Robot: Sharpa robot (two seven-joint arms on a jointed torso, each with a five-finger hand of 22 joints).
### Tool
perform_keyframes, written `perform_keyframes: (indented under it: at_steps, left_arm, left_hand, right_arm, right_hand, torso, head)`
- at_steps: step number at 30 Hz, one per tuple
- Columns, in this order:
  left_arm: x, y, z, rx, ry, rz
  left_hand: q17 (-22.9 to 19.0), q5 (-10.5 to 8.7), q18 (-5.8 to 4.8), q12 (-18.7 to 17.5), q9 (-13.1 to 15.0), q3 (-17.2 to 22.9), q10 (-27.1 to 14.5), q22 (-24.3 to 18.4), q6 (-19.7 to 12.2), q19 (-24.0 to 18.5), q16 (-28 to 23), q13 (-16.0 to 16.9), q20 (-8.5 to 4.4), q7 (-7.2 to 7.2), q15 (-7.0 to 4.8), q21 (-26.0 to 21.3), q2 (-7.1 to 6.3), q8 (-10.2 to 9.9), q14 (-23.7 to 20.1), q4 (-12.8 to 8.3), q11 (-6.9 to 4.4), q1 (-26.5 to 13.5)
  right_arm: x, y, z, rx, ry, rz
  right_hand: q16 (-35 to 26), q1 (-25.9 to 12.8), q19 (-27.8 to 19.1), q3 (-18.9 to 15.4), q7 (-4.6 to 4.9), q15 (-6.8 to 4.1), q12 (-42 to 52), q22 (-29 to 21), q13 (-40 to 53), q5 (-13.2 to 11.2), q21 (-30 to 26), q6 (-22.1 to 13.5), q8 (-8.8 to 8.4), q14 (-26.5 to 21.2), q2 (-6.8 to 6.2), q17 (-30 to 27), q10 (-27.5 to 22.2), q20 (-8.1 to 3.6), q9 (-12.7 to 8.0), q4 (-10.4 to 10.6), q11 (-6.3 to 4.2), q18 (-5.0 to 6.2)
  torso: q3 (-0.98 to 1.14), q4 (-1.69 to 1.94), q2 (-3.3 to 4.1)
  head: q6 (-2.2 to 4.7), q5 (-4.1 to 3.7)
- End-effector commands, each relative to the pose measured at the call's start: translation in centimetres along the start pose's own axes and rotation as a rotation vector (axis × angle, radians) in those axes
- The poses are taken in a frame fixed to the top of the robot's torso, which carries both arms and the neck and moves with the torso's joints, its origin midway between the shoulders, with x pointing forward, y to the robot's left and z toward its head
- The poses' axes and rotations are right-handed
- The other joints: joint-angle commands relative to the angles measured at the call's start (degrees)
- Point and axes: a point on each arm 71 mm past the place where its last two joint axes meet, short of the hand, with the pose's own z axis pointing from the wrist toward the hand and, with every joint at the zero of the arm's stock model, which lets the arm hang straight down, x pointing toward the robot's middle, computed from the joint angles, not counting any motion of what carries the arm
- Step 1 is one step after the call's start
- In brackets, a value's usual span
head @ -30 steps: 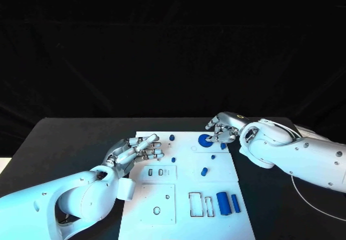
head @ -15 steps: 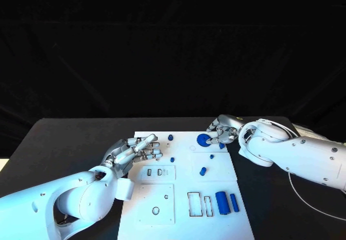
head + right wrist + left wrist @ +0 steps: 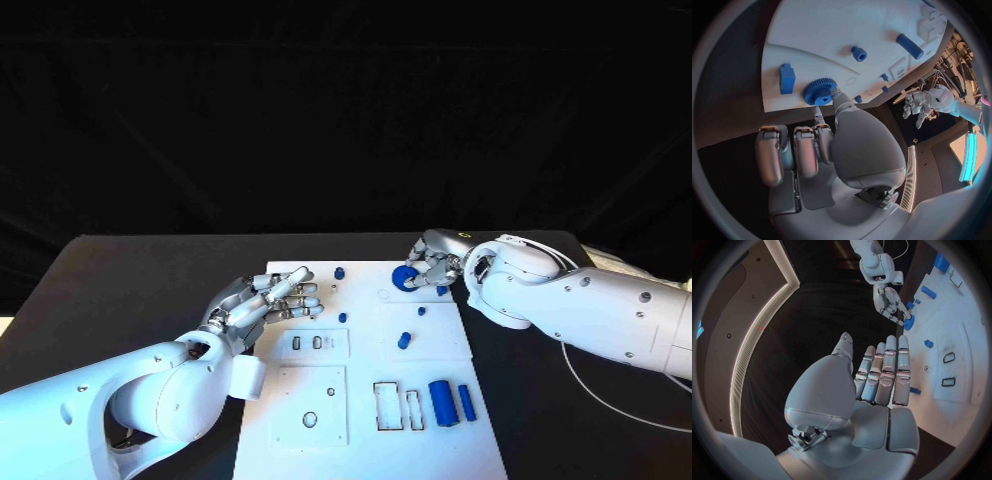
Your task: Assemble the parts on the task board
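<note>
The board (image 3: 368, 400) was seen in the lower middle of the head view, lying flat on the table (image 3: 130, 280). At its upper right corner, the right hand (image 3: 433, 262) was closed on a blue gear (image 3: 405, 279), pinched between the thumb and a finger; in the right wrist view the gear (image 3: 819, 92) was shown at the fingertips, just at the board's (image 3: 836, 30) edge, with a blue block (image 3: 787, 78) just beside it. Whether the gear was touching the board could not be told.

The left hand (image 3: 267, 300) was held at the board's upper left edge, left of centre in the frame, with its fingers straight and slightly apart and nothing in them. The same was shown in the left wrist view, where the hand (image 3: 879, 377) was stretched flat beside the board (image 3: 954, 340).

Small blue pegs were scattered over the board's upper half: one (image 3: 339, 272) near the top edge, one (image 3: 342, 318) below it, and a longer one (image 3: 404, 339) toward the middle. Two blue cylinders, a thick one (image 3: 441, 403) and a thin one (image 3: 466, 402), were laid side by side at the lower right, next to two rectangular slots (image 3: 400, 410).
</note>
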Motion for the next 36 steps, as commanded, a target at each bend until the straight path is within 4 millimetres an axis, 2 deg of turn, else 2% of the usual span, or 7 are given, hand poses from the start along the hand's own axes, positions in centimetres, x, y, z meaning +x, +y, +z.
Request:
perform_keyframes:
  at_steps: [1, 5, 15, 19, 23, 28, 36]
  left_arm:
    - [0.3, -0.1, 0.0, 0.004, 0.023, -0.010]
    - [0.3, -0.1, 0.0, 0.003, 0.023, -0.010]
    - [0.3, -0.1, 0.0, 0.002, 0.023, -0.010]
    - [0.3, -0.1, 0.0, 0.001, 0.022, -0.010]
    - [0.3, -0.1, 0.0, 0.001, 0.022, -0.010]
    - [0.3, -0.1, 0.0, 0.001, 0.022, -0.010]
    - [0.3, -0.1, 0.0, 0.002, 0.024, -0.011]
  left_hand:
    - [0.1, 0.03, 0.20, -0.3, 0.0, -0.3, -0.1, -0.1, 0.0, 0.3, -0.2, 0.0, 0.07, 0.29, 0.30, -0.2, 0.03, -0.4, 0.0, -0.1, 0.43, -0.7]
    - [0.1, 0.03, 0.20, -0.3, 0.0, -0.3, -0.1, -0.1, 0.0, 0.3, -0.2, 0.0, 0.07, 0.29, 0.30, -0.2, 0.03, -0.4, 0.0, -0.1, 0.43, -0.7]
    - [0.1, 0.04, 0.20, -0.3, 0.1, -0.3, -0.1, -0.1, 0.0, 0.3, -0.2, 0.0, 0.08, 0.28, 0.30, -0.2, 0.05, -0.4, 0.0, -0.1, 0.42, -0.7]
    - [0.1, 0.04, 0.20, -0.3, 0.1, -0.3, -0.1, -0.1, 0.0, 0.3, -0.2, 0.0, 0.08, 0.28, 0.30, -0.2, 0.05, -0.4, 0.0, -0.1, 0.42, -0.7]
    - [0.1, 0.04, 0.20, -0.3, 0.1, -0.3, -0.1, -0.1, 0.0, 0.3, -0.2, 0.0, 0.08, 0.28, 0.30, -0.2, 0.05, -0.4, 0.0, -0.1, 0.42, -0.7]
    - [0.1, 0.04, 0.20, -0.3, 0.1, -0.3, -0.1, -0.1, 0.0, 0.3, -0.2, 0.0, 0.08, 0.28, 0.30, -0.2, 0.05, -0.4, 0.0, -0.1, 0.42, -0.7]
    - [0.1, 0.04, 0.20, -0.3, 0.1, -0.3, -0.1, -0.1, 0.0, 0.3, -0.2, 0.0, 0.08, 0.28, 0.30, -0.2, 0.05, -0.4, 0.0, -0.1, 0.42, -0.7]
  right_arm:
    - [0.2, 0.1, 0.1, 0.000, 0.016, -0.064]
    - [0.4, 0.2, 0.3, -0.001, 0.023, -0.070]
    - [1.0, 0.3, 0.6, 0.007, 0.067, -0.102]
    - [0.9, 0.3, 0.6, 0.012, 0.056, -0.113]
    - [0.6, 0.6, 0.5, 0.002, 0.002, -0.107]
    - [0.3, 1.9, 0.0, -0.038, -0.060, -0.077]
    - [-0.3, 5.1, -0.9, -0.117, -0.129, -0.026]
  right_hand:
    - [0.3, 0.3, 2.1, -0.3, 0.04, 0.28, 0.4, 8.0, 8.2, -0.3, 0.3, 0.6, 0.30, 4.6, 0.53, 7.4, 1.8, 0.32, 0.1, -0.1, 0.02, -1.02]
    - [0.4, 0.6, 2.2, -0.3, 0.00, 0.27, 0.7, 8.2, 8.5, -0.5, 0.4, 0.9, 0.38, 4.6, 0.80, 7.6, 1.9, 0.33, 0.1, -0.3, 0.00, -1.06]
    - [0.8, 2.1, 2.8, 1.0, -0.30, 0.09, 1.7, 9.2, 9.8, -1.8, 0.8, 2.4, 0.86, 4.7, 2.57, 8.2, 2.7, 0.21, 0.2, -1.2, -0.26, -1.27]
    - [0.8, 4.3, 2.9, 3.3, -0.73, -0.26, 2.1, 9.5, 10.4, -3.2, 0.9, 3.8, 1.25, 4.7, 4.34, 8.4, 3.0, -0.03, 0.2, -2.6, -0.68, -1.31]
    - [0.8, 6.6, 2.9, 6.8, -1.39, -0.75, 2.2, 9.6, 10.6, -3.0, 0.9, 5.7, 1.90, 4.7, 6.28, 8.3, 3.1, -0.43, 0.5, -4.2, -1.28, -1.33]
    - [0.9, 5.5, 3.2, 8.6, -1.81, -1.07, 2.4, 10.1, 10.9, -3.1, 1.2, 7.0, 2.05, 4.7, 5.85, 8.4, 3.3, -0.81, 0.7, -4.7, -1.64, -1.46]
    - [0.9, 3.6, 3.6, 9.9, -2.02, -1.28, 2.4, 10.8, 11.0, -3.7, 1.4, 7.5, 1.81, 4.7, 4.80, 8.6, 3.4, -1.05, 0.8, -4.8, -1.84, -1.61]
  torso:
    - [0.01, -0.01, 0.01]
    - [0.03, -0.05, 0.05]
    - [0.06, 0.02, 0.04]
    - [0.08, -0.04, 0.06]
    - [0.08, -0.05, 0.03]
    - [0.08, 0.00, 0.05]
    - [-0.06, 0.06, -0.01]
  head:
    - [-0.12, -0.06]
    - [-0.14, -0.10]
    - [-0.60, -0.15]
    - [-0.65, -0.04]
    - [-0.58, -0.03]
    - [-0.52, -0.05]
    - [-0.38, -0.02]
